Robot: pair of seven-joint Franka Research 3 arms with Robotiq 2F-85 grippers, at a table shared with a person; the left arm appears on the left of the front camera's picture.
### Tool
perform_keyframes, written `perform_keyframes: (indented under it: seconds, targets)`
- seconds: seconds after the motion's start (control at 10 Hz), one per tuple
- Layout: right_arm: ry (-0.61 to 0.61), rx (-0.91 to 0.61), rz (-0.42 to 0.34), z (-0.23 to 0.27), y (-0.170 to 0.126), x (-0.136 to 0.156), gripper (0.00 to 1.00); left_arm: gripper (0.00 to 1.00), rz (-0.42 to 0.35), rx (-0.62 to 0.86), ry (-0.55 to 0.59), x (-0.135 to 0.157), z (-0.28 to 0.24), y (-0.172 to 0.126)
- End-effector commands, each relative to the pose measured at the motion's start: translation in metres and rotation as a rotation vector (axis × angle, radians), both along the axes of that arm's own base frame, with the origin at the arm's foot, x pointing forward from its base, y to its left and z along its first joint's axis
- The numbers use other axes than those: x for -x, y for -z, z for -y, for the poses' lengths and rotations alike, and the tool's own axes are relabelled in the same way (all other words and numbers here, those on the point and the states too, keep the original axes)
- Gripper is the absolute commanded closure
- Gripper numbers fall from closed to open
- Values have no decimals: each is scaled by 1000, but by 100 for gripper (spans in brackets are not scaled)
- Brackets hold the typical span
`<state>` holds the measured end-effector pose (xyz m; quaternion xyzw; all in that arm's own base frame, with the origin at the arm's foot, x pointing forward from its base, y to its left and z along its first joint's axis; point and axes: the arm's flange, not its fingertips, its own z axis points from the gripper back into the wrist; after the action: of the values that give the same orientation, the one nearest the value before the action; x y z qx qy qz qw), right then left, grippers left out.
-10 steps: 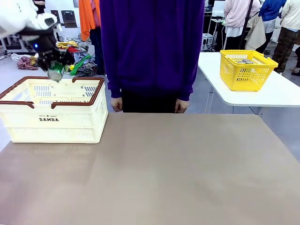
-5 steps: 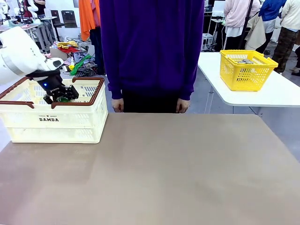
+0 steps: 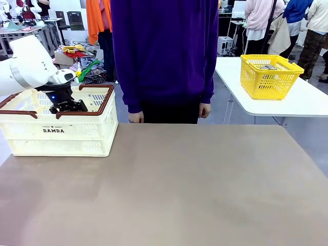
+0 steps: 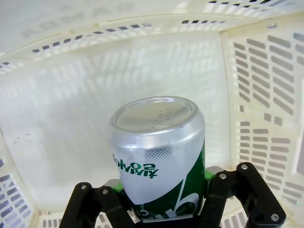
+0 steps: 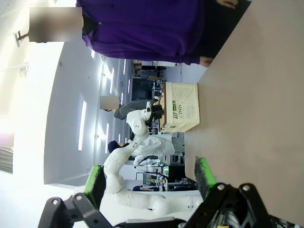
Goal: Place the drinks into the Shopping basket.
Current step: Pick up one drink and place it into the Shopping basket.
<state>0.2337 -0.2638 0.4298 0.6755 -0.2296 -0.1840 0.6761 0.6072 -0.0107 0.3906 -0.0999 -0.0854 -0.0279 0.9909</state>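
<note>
Your left arm [image 3: 26,67] angles down into the Shopping basket [image 3: 77,137] printed "DAMDA", where your left gripper [image 3: 67,107] clamps the green can [image 4: 156,142], its green lettering upside down and unreadable.

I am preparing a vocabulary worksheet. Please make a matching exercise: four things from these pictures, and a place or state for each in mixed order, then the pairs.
1 green can
2 left gripper
3 right gripper
4 yellow basket

A open, holding nothing
B on the white side table
C green and silver, being held
D shut, down inside the Shopping basket

Pairs: 1-C, 2-D, 3-A, 4-B
</note>
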Motion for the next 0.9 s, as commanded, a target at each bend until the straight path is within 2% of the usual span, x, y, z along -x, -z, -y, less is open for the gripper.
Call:
perform_keyframes:
  seconds: [0.0,0.2,0.3,0.4,0.5,0.8]
  targets:
    - [-3,-2,13,0,-2,1,0,100,7,-59,-21,-3,3,-3]
    - [-3,-2,13,0,-2,1,0,100,-14,-65,1,-4,6,2]
    - [-3,-2,13,0,-2,1,0,88,-3,-49,7,-5,7,-1]
    - [-3,-2,13,0,-2,1,0,34,2,-44,0,-5,7,-4]
    - [-3,-2,13,0,-2,1,0,0,3,-46,4,-5,8,-6]
    - [-3,-2,13,0,-2,1,0,0,14,-34,2,-3,7,-9]
